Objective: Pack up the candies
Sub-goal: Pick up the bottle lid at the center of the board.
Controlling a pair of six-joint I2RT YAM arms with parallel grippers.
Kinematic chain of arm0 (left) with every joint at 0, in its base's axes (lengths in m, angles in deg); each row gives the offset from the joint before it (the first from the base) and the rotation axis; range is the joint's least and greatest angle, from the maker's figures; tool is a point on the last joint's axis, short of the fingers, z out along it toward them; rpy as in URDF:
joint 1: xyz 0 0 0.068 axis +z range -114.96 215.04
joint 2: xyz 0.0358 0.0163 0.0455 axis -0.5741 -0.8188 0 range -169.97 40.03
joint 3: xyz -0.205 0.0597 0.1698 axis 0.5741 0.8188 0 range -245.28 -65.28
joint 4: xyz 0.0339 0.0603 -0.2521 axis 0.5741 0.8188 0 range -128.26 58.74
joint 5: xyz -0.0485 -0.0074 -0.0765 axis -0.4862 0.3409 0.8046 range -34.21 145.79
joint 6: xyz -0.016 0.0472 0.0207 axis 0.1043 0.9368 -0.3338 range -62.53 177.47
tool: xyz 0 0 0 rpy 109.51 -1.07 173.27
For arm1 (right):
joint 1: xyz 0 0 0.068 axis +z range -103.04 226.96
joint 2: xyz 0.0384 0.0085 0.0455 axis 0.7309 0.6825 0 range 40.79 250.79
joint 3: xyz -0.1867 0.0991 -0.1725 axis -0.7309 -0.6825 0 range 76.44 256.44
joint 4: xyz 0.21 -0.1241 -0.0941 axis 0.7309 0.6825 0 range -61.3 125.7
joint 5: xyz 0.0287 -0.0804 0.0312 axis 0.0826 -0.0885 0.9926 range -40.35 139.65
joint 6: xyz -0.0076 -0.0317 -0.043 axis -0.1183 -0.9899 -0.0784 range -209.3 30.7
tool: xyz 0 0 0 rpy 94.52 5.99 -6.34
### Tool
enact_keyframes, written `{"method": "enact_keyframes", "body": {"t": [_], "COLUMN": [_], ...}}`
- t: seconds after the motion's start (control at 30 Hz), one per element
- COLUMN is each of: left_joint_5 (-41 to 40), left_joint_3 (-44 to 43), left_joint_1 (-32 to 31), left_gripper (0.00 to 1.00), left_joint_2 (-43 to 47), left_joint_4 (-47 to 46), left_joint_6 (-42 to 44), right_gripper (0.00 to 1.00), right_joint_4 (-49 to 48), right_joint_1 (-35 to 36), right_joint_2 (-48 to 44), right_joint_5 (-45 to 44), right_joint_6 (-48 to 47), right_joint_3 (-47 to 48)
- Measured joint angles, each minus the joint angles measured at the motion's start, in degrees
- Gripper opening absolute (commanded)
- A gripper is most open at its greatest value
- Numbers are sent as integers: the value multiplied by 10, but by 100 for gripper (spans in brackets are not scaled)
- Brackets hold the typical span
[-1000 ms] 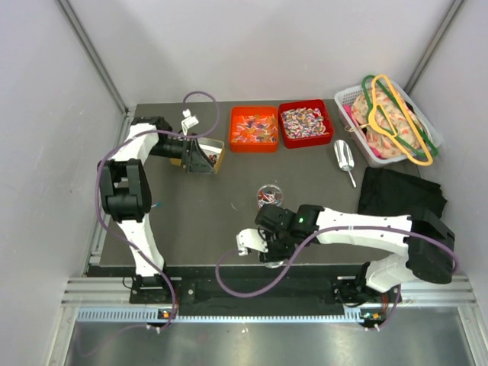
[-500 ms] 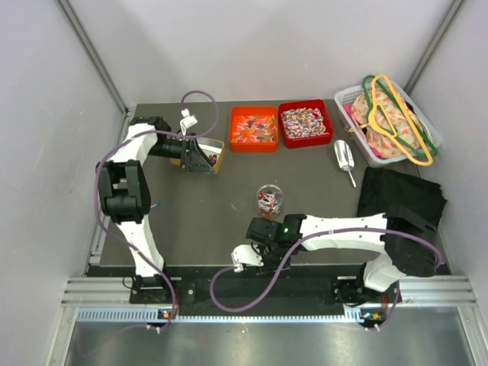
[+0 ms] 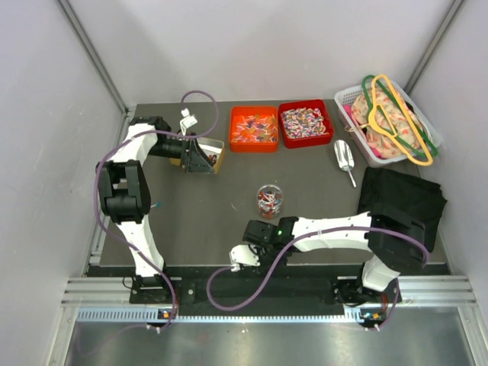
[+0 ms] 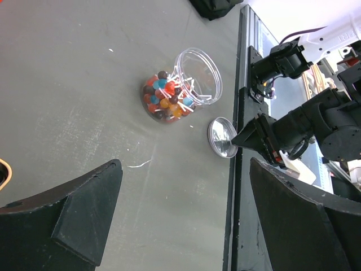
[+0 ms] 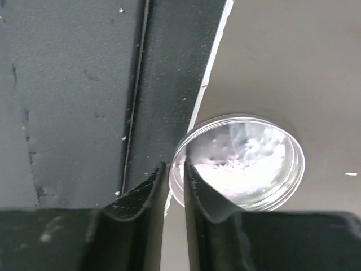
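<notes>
candies | mixed red, blue, white wrappers | heaped in red tray

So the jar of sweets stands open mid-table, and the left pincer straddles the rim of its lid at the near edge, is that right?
Not quite: it is the right pincer that straddles the rim of the lid, as the right wrist view shows. The left pincer hangs open, well away from it. The jar does stand open mid-table.
</notes>
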State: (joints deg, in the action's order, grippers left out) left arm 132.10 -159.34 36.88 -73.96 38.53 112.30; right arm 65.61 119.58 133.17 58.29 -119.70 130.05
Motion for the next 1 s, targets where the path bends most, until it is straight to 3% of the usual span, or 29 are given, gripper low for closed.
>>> {"method": "enact_keyframes", "body": {"t": [0.1,0.5,0.63,0.83,1.0], "left_joint_5": [1,2,2,-3,-16], "left_joint_3": [0,0,4,8,6], "left_joint_1": [0,0,0,-1,-9], "left_gripper": [99,99,99,99,99], "left_joint_2": [0,0,0,0,1], "left_joint_4": [0,0,0,0,0], "left_joint_6": [3,11,22,40,75], "right_gripper": [0,0,0,0,0], "right_joint_4": [-7,35,113,186,230], "right_joint_1": [0,0,-28,-136,-189], "right_joint_2": [5,5,-7,-40,-55], "right_joint_5": [-9,8,101,255,391], "right_joint_6": [4,10,9,10,15], "right_joint_3": [0,32,129,322,392]}}
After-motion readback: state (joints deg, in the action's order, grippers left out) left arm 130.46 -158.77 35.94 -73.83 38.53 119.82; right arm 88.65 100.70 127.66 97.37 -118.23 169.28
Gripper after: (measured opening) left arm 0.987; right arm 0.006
